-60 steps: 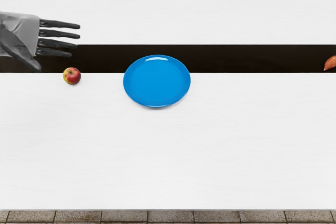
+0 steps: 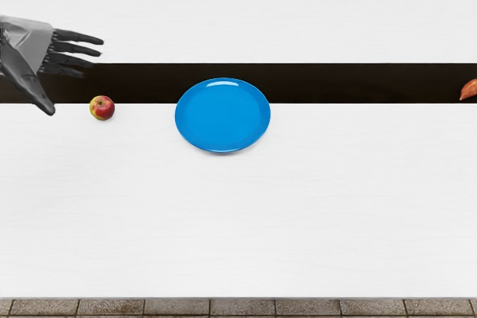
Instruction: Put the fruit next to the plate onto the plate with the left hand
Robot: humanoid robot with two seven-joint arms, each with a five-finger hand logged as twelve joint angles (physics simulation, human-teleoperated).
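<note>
A small red and yellow apple (image 2: 102, 107) lies on the white table, left of a blue plate (image 2: 223, 115) that holds nothing. My left hand (image 2: 63, 61) hovers at the far left, above and behind the apple, fingers stretched out toward the right and thumb pointing down; it holds nothing. There is a clear gap between the hand and the apple. The right hand does not show.
A dark gap (image 2: 335, 83) runs across the table behind the plate. An orange-red object (image 2: 469, 90) peeks in at the right edge. The white tabletop (image 2: 238, 214) stretches wide toward the front.
My left hand has pulled slightly left and rotated, its thumb swinging down toward the table. The apple and plate have not moved.
</note>
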